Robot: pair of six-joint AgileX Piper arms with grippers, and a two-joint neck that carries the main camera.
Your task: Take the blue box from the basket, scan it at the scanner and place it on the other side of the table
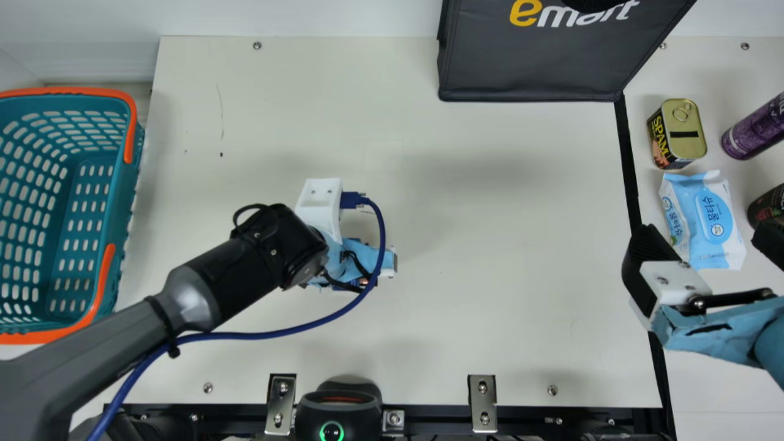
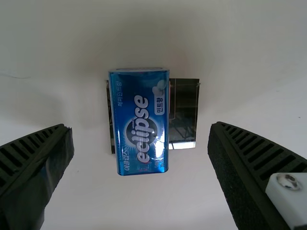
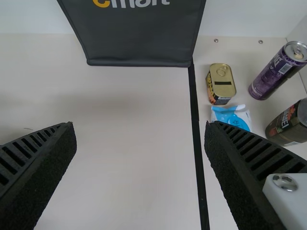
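My left gripper [image 1: 352, 266] is over the table left of centre in the main view, largely covered by its own wrist. In the left wrist view the blue box [image 2: 140, 122] lies on a dark flat square over the pale tabletop. The left gripper [image 2: 140, 148] is open there, one finger on each side of the box, with wide gaps and no contact. My right gripper [image 1: 707, 245] stands open at the right, near the black line; the right wrist view has the right gripper [image 3: 140, 148] with nothing held. The teal basket [image 1: 116, 202] stands at the far left.
A black bag [image 1: 527, 67] stands at the back. Right of the black line are a spam can [image 1: 686, 131], a wipes pack [image 1: 704, 220], a purple can [image 1: 756, 128] and a dark can [image 1: 768, 205]. A black device with a green ring [image 1: 338, 410] sits at the front edge.
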